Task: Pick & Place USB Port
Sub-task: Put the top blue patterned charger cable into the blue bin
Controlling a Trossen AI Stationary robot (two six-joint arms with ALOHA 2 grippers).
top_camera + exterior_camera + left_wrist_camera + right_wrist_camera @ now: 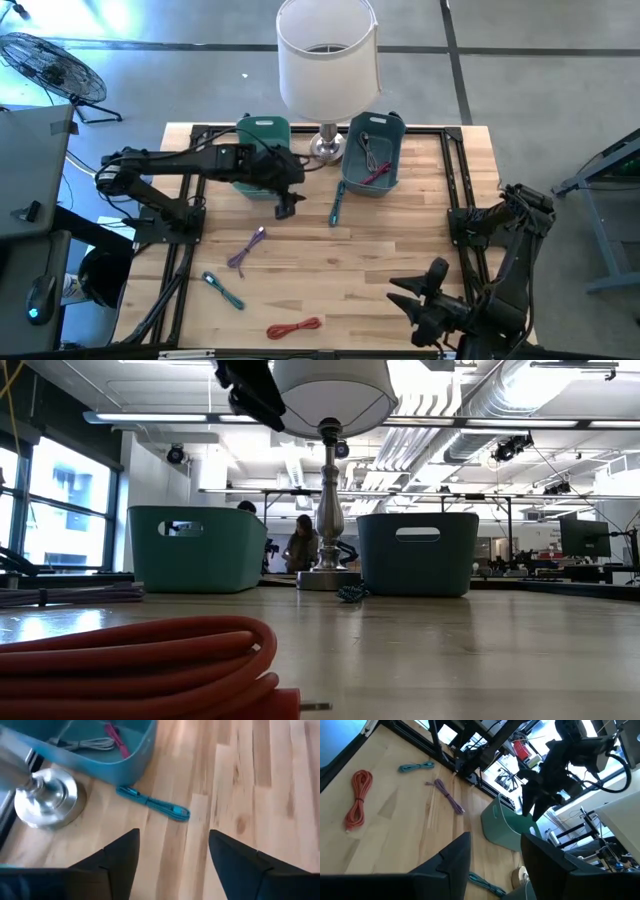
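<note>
Several coiled cables lie flat on the wooden table: a teal one point(336, 205) beside the blue bin point(371, 150), a purple one point(247, 247), a second teal one point(222, 290) and a red one point(293, 327). My left gripper point(288, 207) hangs open above the table in front of the green bin point(262, 140). In its wrist view the teal cable point(152, 805) lies ahead of the open gripper point(173, 835). My right gripper point(415, 300) waits open near the table's near right corner, its fingers spread in its wrist view point(496, 837).
A lamp with a white shade point(328, 55) stands on a metal base point(47, 800) between the two bins. The blue bin holds a grey cable point(87, 743) and a pink one point(116, 739). Black frame rails point(455, 200) run along the table's sides.
</note>
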